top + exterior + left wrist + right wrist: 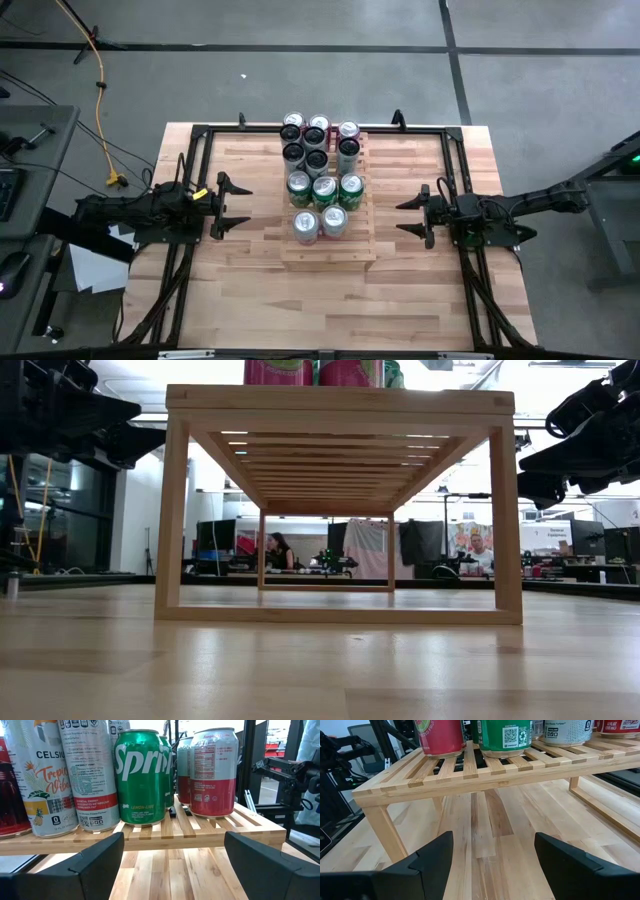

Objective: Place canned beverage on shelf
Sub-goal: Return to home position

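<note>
The light-wood slatted shelf (330, 240) stands in the middle of the table with several cans (320, 185) upright on its top, standing on their bases. The near end of the shelf top is bare. My left gripper (236, 205) is open and empty, left of the shelf. My right gripper (412, 216) is open and empty, right of the shelf. The left wrist view shows a green Sprite can (142, 777) and a red-and-white can (212, 772) on the slats. The right wrist view shows the shelf's right side (485, 767) with can bases on it.
The butcher-block tabletop (330, 300) has a black frame (460, 160) along its far and side edges. Bare wood lies between each gripper and the shelf and at the near side. In the low view a person (277, 550) sits in the room beyond the table.
</note>
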Motion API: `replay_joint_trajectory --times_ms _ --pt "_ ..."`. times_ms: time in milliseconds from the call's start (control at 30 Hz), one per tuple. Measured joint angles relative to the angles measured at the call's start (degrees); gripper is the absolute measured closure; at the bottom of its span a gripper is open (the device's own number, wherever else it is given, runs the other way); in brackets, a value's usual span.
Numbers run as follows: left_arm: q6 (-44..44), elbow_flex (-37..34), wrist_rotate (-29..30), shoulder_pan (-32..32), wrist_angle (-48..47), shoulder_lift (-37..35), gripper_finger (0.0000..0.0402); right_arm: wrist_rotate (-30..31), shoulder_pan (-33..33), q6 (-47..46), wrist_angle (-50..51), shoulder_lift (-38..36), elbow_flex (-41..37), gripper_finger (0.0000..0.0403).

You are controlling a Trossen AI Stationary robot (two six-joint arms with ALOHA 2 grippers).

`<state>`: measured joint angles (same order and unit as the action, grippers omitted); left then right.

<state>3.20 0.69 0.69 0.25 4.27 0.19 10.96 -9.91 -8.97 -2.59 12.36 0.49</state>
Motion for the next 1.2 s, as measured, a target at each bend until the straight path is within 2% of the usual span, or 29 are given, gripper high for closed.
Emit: replay_joint_trajectory --times_ms 500,700,933,1200 --pt "0.0 0.0 0.0 0.0 0.0 0.0 0.0066 0.0 0.0 0.0 0.0 -0.4 0.0 0.0139" --pt "0.0 0.0 0.0 0.0 0.0 0.0 0.0066 0.0 0.0 0.0 0.0 -4.1 0.0 0.0139" --pt "0.0 0.0 0.0 0.0 0.0 0.0 0.0066 0.0 0.0 0.0 0.0 -12.0 0.0 0.0139" --pt "0.0 0.0 0.0 0.0 -0.1 0.0 0.0066 0.0 0.1 0.0 -0.8 -12.3 0.0 0.0139"
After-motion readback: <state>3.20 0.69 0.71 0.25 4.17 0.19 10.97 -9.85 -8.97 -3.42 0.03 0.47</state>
